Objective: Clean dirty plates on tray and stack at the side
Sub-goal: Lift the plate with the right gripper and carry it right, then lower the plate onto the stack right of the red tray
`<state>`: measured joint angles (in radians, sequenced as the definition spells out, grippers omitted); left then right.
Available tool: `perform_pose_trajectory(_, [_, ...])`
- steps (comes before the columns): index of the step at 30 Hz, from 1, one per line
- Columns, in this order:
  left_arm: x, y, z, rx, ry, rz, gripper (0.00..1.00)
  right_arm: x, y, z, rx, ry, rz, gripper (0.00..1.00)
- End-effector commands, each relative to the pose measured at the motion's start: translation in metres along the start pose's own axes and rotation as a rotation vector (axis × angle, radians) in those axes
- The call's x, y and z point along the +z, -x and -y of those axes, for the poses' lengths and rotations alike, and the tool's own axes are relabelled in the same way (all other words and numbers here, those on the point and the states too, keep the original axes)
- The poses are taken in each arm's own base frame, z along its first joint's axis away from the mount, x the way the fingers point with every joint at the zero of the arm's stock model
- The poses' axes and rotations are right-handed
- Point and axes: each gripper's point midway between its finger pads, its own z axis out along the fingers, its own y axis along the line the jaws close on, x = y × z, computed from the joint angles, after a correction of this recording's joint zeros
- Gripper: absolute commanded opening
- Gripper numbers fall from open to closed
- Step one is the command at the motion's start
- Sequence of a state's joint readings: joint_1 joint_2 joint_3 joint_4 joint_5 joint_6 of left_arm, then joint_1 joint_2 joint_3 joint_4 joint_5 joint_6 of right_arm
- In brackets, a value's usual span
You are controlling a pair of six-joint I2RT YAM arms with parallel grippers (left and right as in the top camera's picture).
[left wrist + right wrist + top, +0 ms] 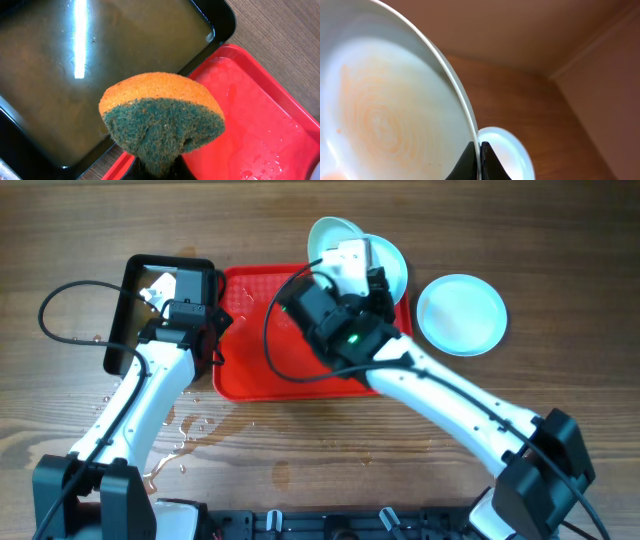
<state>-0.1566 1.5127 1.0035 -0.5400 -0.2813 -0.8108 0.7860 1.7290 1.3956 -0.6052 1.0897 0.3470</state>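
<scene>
Table [560, 240]: wood, water puddles [190, 430] by the left arm.
Tray [250, 375]: red, centre, wet film and droplets on its floor, no plate lying flat on the part that shows.
Black pan [115, 330]: touching the tray's left edge, holds murky brownish water [100, 75].
Right gripper [480, 161]: pinched tight on the rim of a smeared plate [385, 115], plate tilted up on edge, orange-brown swirl marks across its face.
Second plate [512, 150] sits just past the fingertips. From above the two overlap at the tray's far right corner; can't tell which is which there.
Third plate [460, 313]: flat on the table right of the tray, apart from both grippers.
Left gripper [158, 290]: over the pan, clamped on a sponge [162, 120], orange top, green scrub face; fingers mostly hidden behind it.
</scene>
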Motion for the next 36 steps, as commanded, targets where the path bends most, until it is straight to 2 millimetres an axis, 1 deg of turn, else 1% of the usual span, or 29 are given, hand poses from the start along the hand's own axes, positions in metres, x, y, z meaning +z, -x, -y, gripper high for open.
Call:
perform_pose_trajectory(1, [0.001, 0.002, 0.001, -0.017, -0.002, -0.001, 0.04, 0.032, -0.011, 0.004, 0.102, 0.136, -0.126, 0.04])
perform_pose_trajectory(3, [0.001, 0.002, 0.001, -0.017, -0.002, -0.001, 0.04, 0.049, -0.019, 0.009, 0.141, 0.191, -0.189, 0.04])
perform_pose_trajectory(4, [0.001, 0.002, 0.001, -0.017, -0.002, -0.001, 0.04, 0.061, -0.026, 0.013, 0.174, 0.238, -0.243, 0.04])
perform_pose_trajectory(6, [0.001, 0.002, 0.001, -0.017, -0.002, -0.002, 0.04, 0.081, -0.041, 0.026, 0.255, 0.282, -0.340, 0.04])
perform_pose_trajectory(7, [0.001, 0.002, 0.001, -0.017, -0.002, -0.002, 0.04, 0.088, -0.047, 0.032, 0.291, 0.290, -0.376, 0.04])
perform_pose_trajectory(10, [0.001, 0.002, 0.001, -0.017, -0.003, -0.001, 0.04, 0.115, -0.073, 0.063, 0.409, 0.322, -0.508, 0.04])
perform_pose_trajectory(12, [0.001, 0.002, 0.001, -0.017, -0.003, -0.001, 0.04, 0.134, -0.094, 0.090, 0.495, 0.320, -0.582, 0.04])
perform_pose_trajectory(13, [0.001, 0.002, 0.001, -0.017, -0.003, -0.001, 0.04, 0.142, -0.103, 0.103, 0.532, 0.312, -0.607, 0.04])
perform_pose_trajectory(14, [0.001, 0.002, 0.001, -0.017, -0.003, -0.001, 0.04, 0.147, -0.112, 0.110, 0.554, 0.304, -0.628, 0.04])
perform_pose_trajectory(15, [0.001, 0.002, 0.001, -0.017, -0.003, -0.001, 0.04, 0.155, -0.125, 0.123, 0.588, 0.285, -0.656, 0.04])
perform_pose_trajectory(16, [0.001, 0.002, 0.001, -0.017, -0.003, -0.001, 0.04, 0.160, -0.136, 0.131, 0.607, 0.271, -0.677, 0.04])
perform_pose_trajectory(17, [0.001, 0.002, 0.001, -0.017, -0.003, -0.001, 0.04, 0.163, -0.144, 0.136, 0.616, 0.263, -0.691, 0.04])
perform_pose_trajectory(19, [0.001, 0.002, 0.001, -0.017, -0.003, -0.001, 0.04, 0.171, -0.166, 0.145, 0.632, 0.232, -0.736, 0.04])
perform_pose_trajectory(21, [0.001, 0.002, 0.001, -0.017, -0.003, -0.001, 0.04, 0.174, -0.181, 0.146, 0.636, 0.217, -0.774, 0.04])
perform_pose_trajectory(25, [0.001, 0.002, 0.001, -0.017, -0.003, -0.001, 0.04, 0.176, -0.210, 0.134, 0.628, 0.205, -0.847, 0.04])
perform_pose_trajectory(28, [0.001, 0.002, 0.001, -0.017, -0.003, -0.001, 0.04, 0.177, -0.220, 0.130, 0.648, 0.187, -0.881, 0.04])
perform_pose_trajectory(29, [0.001, 0.002, 0.001, -0.017, -0.003, -0.001, 0.04, 0.177, -0.221, 0.130, 0.653, 0.184, -0.886, 0.05])
perform_pose_trajectory(30, [0.001, 0.002, 0.001, -0.017, -0.003, -0.001, 0.04, 0.177, -0.221, 0.128, 0.657, 0.192, -0.886, 0.09])
perform_pose_trajectory(32, [0.001, 0.002, 0.001, -0.017, -0.003, -0.001, 0.04, 0.177, -0.217, 0.126, 0.666, 0.216, -0.883, 0.21])
perform_pose_trajectory(34, [0.001, 0.002, 0.001, -0.017, -0.003, -0.001, 0.04, 0.175, -0.209, 0.124, 0.675, 0.245, -0.878, 0.26])
perform_pose_trajectory(36, [0.001, 0.002, 0.001, -0.017, -0.003, -0.001, 0.04, 0.174, -0.196, 0.123, 0.661, 0.295, -0.857, 0.29])
